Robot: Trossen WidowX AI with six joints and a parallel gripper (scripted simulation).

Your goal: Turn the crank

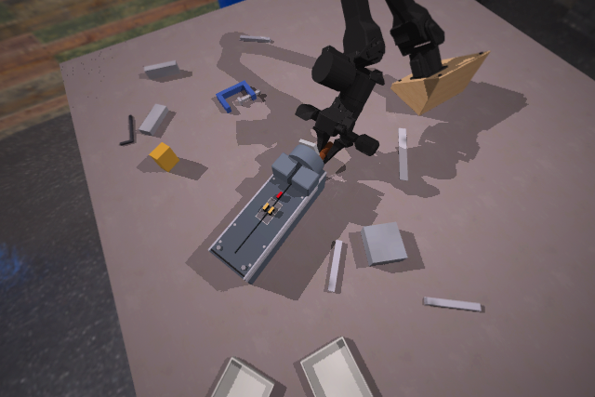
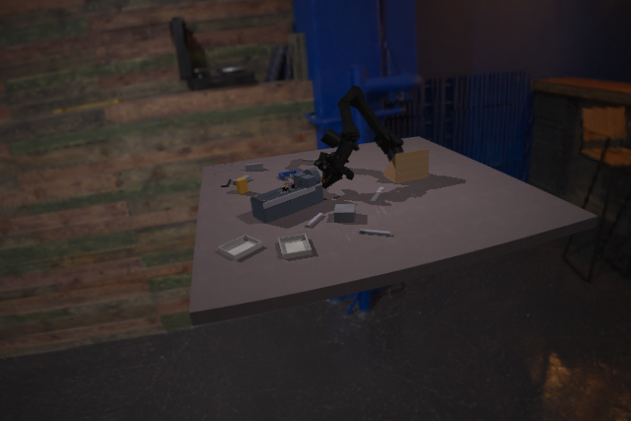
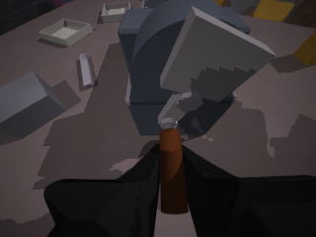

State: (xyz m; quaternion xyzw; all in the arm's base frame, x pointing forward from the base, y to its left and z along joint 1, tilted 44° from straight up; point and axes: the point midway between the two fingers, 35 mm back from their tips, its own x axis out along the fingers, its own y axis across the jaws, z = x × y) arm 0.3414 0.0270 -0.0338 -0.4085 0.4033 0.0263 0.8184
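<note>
The grey machine (image 1: 249, 233) (image 2: 290, 204) lies on the table with its crank end toward the arm. The red pointer (image 1: 279, 194) stands in the slot on the crank side of the two brass zero marks (image 1: 268, 208), a short gap from them. The crank's brown handle (image 3: 172, 173) (image 1: 326, 149) sticks out from the crank's pale arm (image 3: 214, 54). My gripper (image 3: 168, 147) (image 1: 324, 151) is shut on the handle, one finger on each side. In the wrist view the pointer and marks are hidden behind the machine's round housing.
A grey block (image 1: 384, 243) (image 2: 344, 213) and a pale bar (image 1: 335, 266) lie beside the machine. Two open trays (image 1: 307, 363) (image 2: 241, 256) stand beyond its far end. A blue clamp (image 1: 222, 100), a yellow block (image 1: 164, 157) and a wooden wedge (image 1: 449, 87) are also on the table.
</note>
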